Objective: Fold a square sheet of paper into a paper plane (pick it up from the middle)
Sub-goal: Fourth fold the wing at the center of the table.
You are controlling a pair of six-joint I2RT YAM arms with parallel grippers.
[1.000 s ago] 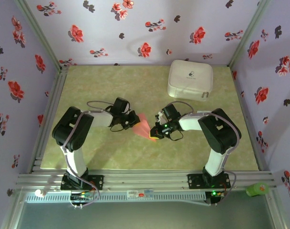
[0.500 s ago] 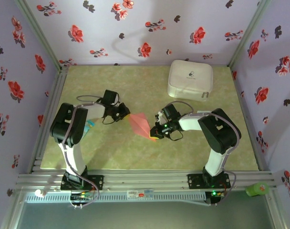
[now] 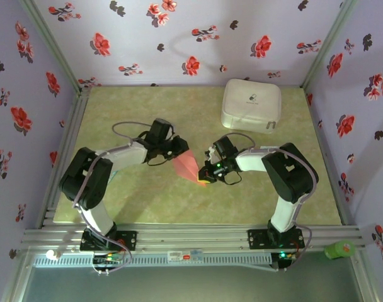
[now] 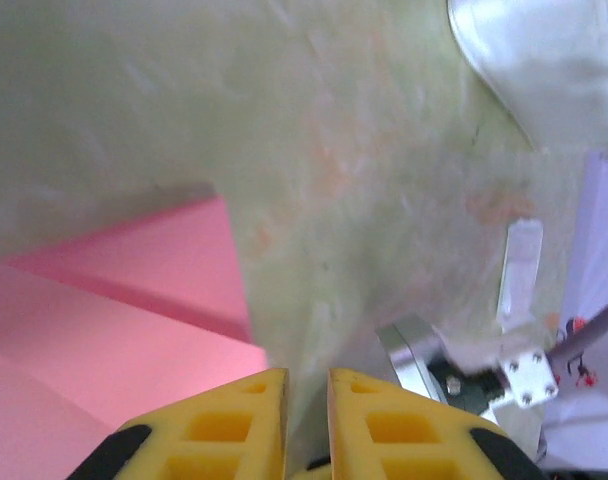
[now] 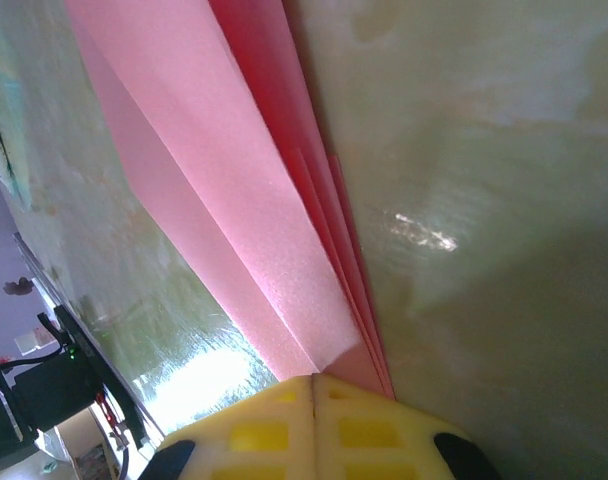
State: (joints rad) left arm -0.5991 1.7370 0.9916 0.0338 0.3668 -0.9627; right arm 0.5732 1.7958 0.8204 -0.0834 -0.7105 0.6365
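Looks nearly done: layered, tapered paper plane (image 3: 186, 164) mid-frame. Pinches its tip in right tool (image 5: 314, 382); left tool (image 4: 307, 378) narrowly parted, empty.

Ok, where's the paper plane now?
The plane lies mid-table in the top view, between the left end effector and the right end effector, which pinches its near end.

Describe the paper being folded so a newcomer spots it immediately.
On the green tabletop, look mid-table between the left gripper and right gripper. There is the salmon-red paper, folded into a pointed wedge. Unlike the bulky white case at the back right, it is thin and red.
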